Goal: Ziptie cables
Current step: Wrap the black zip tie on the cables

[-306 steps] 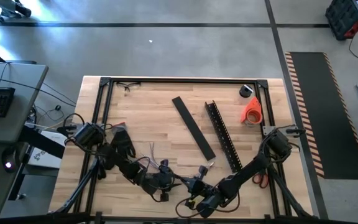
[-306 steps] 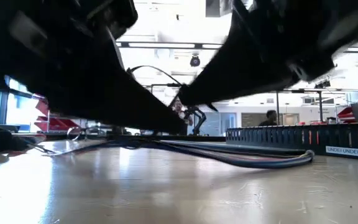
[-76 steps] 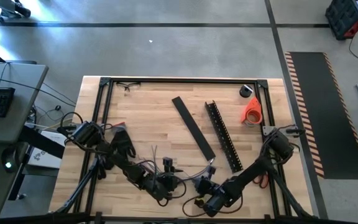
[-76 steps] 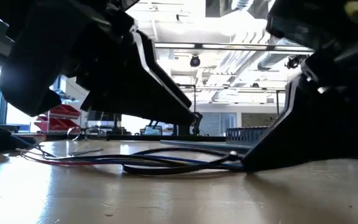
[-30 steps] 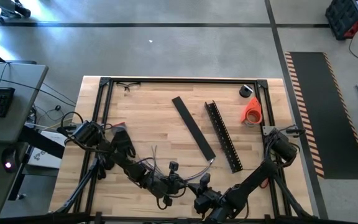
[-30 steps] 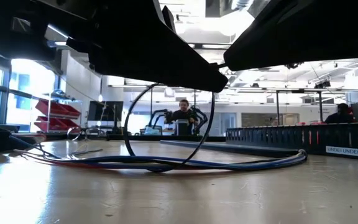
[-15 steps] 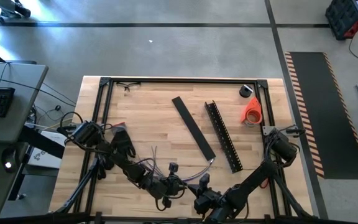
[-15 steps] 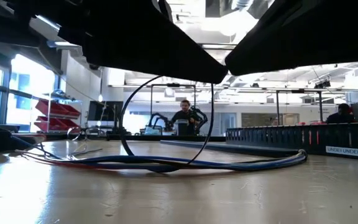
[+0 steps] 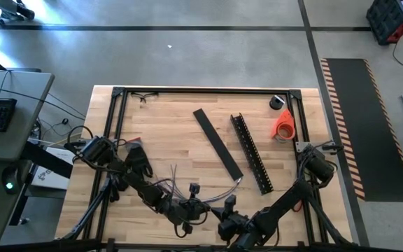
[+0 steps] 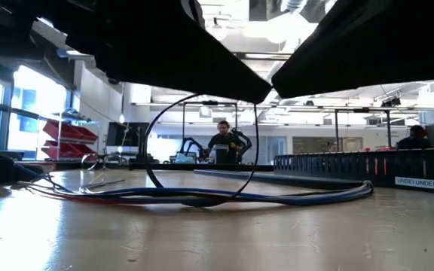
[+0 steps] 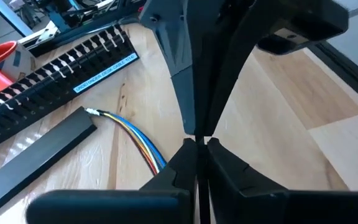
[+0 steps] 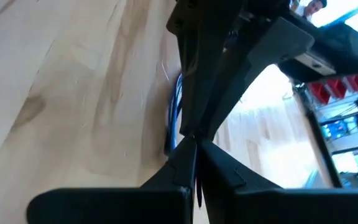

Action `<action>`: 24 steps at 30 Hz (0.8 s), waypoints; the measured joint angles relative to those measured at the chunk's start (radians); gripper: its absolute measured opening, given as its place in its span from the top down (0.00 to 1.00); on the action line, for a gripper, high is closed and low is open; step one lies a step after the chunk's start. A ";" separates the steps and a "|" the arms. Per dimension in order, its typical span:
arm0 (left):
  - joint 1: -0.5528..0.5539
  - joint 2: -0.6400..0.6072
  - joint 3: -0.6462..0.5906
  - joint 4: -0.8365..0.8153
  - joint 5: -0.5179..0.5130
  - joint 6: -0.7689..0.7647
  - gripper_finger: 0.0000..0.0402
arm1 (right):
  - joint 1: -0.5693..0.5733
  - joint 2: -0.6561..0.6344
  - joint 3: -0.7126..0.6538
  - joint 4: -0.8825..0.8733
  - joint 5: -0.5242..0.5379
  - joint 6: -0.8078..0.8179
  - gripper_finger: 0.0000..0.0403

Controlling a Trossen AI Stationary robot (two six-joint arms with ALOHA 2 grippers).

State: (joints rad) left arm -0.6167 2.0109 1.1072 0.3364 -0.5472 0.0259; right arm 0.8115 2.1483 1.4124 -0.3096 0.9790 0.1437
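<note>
The cables (image 9: 221, 192) lie as a thin bundle of blue, red and yellow wires on the wooden table near its front edge, also seen in the low view (image 10: 292, 198) and the left wrist view (image 11: 135, 138). A thin black zip tie loop (image 10: 148, 154) stands upright around them. Its bottom sits under the bundle and its top runs up to the two grippers. My left gripper (image 9: 201, 207) and my right gripper (image 9: 217, 212) meet tip to tip just above the bundle, both shut. My left gripper (image 11: 197, 148) pinches a thin black zip tie strap (image 11: 197, 182) between its two fingertips, slanting down from the table's left. The loop hangs below, round the cables. My right gripper (image 12: 195, 144) pinches the same strap (image 12: 197, 177) at its fingertips, slanting down from the right. Which end each has is hidden.
A flat black strip (image 9: 217, 143) and a black slotted channel bar (image 9: 251, 154) lie beyond the cables. An orange object (image 9: 283, 124) and a dark roll (image 9: 278, 102) sit far right, red-handled scissors (image 9: 294, 203) near right, glasses (image 9: 144, 96) far left. A person (image 10: 222, 141) sits in the room behind.
The zip tie loop has swelled a little wider and rounder toward the table's left, with its bottom staying under the cables. Both grippers stay tip to tip above the bundle.
</note>
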 joint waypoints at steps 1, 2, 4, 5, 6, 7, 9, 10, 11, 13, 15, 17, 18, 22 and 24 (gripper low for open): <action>0.000 0.000 0.000 -0.009 0.000 -0.007 0.99 | 0.003 0.000 0.000 -0.008 -0.001 0.024 1.00; 0.000 -0.001 0.001 -0.023 0.000 -0.015 0.99 | 0.007 0.000 0.000 -0.022 -0.001 0.056 1.00; 0.000 -0.001 0.001 -0.047 0.000 -0.026 0.99 | 0.022 0.001 0.000 -0.056 0.001 0.126 1.00; 0.000 -0.001 0.001 -0.057 -0.001 -0.030 0.99 | 0.030 0.001 0.000 -0.079 0.001 0.166 1.00; 0.000 -0.001 0.001 -0.062 -0.001 -0.033 1.00 | 0.039 0.001 0.000 -0.106 0.002 0.208 1.00; 0.000 -0.001 0.000 -0.065 -0.002 -0.033 1.00 | 0.049 0.001 0.000 -0.136 0.006 0.255 1.00; 0.000 -0.001 0.000 -0.073 -0.007 -0.035 1.00 | 0.074 0.001 0.000 -0.197 0.007 0.355 1.00; 0.001 -0.001 0.000 -0.080 -0.009 -0.041 1.00 | 0.088 0.001 0.000 -0.231 0.006 0.409 1.00; 0.001 -0.001 0.000 -0.088 -0.015 -0.043 1.00 | 0.104 0.001 0.000 -0.267 0.005 0.465 1.00; 0.001 -0.001 0.000 -0.090 -0.016 -0.045 1.00 | 0.133 0.001 0.000 -0.325 0.004 0.581 1.00; 0.001 -0.001 0.000 -0.086 -0.012 -0.048 1.00 | 0.150 0.001 0.000 -0.341 0.004 0.668 1.00; 0.001 -0.001 0.000 -0.086 -0.011 -0.049 1.00 | 0.147 0.002 0.000 -0.317 0.015 0.697 1.00; 0.001 -0.001 0.000 -0.083 -0.011 -0.049 1.00 | 0.138 0.002 0.000 -0.284 0.017 0.686 0.99; 0.001 -0.001 0.000 -0.076 0.021 -0.057 1.00 | 0.092 0.002 0.000 -0.067 0.018 0.471 0.89; 0.001 -0.001 0.000 -0.077 0.024 -0.059 1.00 | 0.062 0.002 0.000 0.042 -0.004 0.346 0.80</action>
State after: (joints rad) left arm -0.6155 2.0098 1.1069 0.2597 -0.5236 -0.0328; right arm 0.8734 2.1498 1.4124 -0.2677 0.9747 0.4896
